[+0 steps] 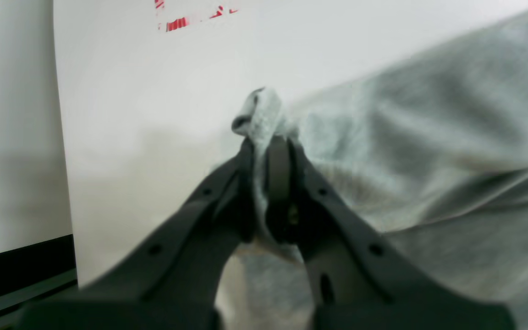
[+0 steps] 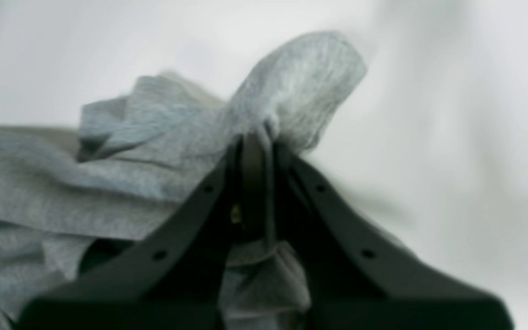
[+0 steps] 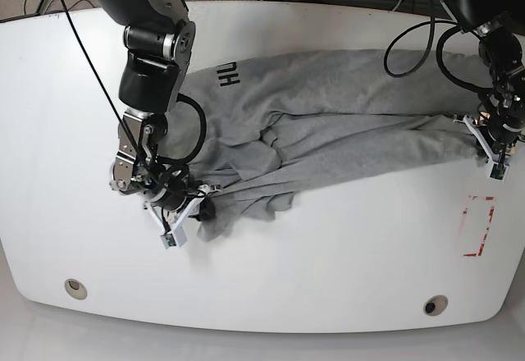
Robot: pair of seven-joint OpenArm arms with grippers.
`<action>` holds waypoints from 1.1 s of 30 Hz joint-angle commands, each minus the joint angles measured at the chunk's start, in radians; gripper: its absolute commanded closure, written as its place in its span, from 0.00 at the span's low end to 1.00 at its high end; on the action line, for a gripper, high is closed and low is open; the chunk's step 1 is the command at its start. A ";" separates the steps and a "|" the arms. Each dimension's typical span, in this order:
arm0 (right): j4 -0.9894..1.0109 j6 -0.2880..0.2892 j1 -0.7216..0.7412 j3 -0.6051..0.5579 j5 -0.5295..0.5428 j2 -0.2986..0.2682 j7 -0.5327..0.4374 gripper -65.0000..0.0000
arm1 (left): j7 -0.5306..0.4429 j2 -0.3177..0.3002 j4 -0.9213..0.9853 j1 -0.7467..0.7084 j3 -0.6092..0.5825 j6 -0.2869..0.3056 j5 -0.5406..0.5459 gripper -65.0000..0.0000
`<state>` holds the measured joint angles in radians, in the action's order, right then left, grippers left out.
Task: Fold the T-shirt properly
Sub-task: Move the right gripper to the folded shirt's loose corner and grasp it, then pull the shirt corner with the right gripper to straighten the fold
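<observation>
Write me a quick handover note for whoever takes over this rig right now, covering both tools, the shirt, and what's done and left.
Left tool: shut on a bunched edge of the T-shirt, at the base view's right.
Right tool: shut on another bunch of the same shirt, at the base view's left.
Shirt: stretched between both arms across the white table, rumpled, partly doubled over; lettering only partly visible.
Done: both grips taken.
Left: no neat fold yet; probably spread it flat, then fold.
</observation>
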<state>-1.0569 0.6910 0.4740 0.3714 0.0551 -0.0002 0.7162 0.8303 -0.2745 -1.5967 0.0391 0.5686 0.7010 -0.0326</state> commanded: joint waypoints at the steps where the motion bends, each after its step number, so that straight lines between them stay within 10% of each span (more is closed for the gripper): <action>1: -0.113 0.007 -0.001 -0.001 0.021 -0.005 0.015 1.00 | -0.018 -0.018 -0.026 0.032 0.004 -0.003 0.009 1.00; 33: -0.662 0.007 -0.177 0.002 0.028 -0.004 0.308 1.00 | -0.015 -0.024 -0.026 0.110 0.006 -0.003 0.009 1.00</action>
<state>-1.7283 0.7006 0.2535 0.3714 0.0818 0.0055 1.0508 0.8307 -0.2749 -1.6035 0.1303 0.5713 0.7082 -0.0223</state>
